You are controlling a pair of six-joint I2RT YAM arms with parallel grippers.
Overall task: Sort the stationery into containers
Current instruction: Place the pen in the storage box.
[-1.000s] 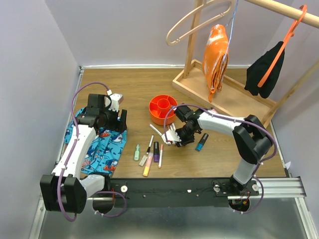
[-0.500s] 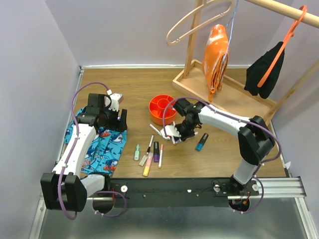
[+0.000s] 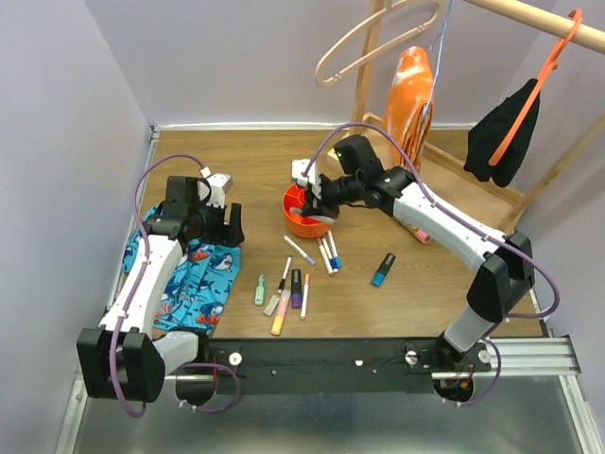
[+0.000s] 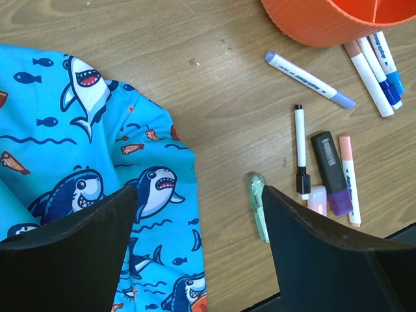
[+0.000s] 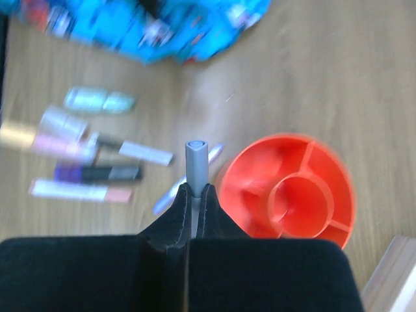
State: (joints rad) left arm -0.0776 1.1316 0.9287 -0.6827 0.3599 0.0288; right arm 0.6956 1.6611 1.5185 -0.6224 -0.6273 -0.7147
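Pinched shut in the right gripper (image 5: 196, 194): a grey marker (image 5: 196, 159), seen end-on, tip poking out past the fingertips. Just beside that tip in the wrist view, to its right, the red-orange bowl (image 5: 260, 153), with a central cup and divided compartments. From above, gripper and marker over the bowl's right part, up off the tabletop (image 3: 236, 161). Near the bowl on the wood, apart from the gripper: a purple-capped white marker (image 4: 309, 79) and two blue-capped white markers (image 4: 383, 65). Farther toward the arm bases, side by side: a thin black-capped pen (image 4: 300, 151), a purple highlighter (image 4: 330, 172), a pink pen (image 4: 349, 182), a pale green highlighter (image 4: 259, 205). Left gripper (image 4: 198, 250) spread wide over the edge of the shark-print cloth (image 4: 65, 130), well apart from the bowl.
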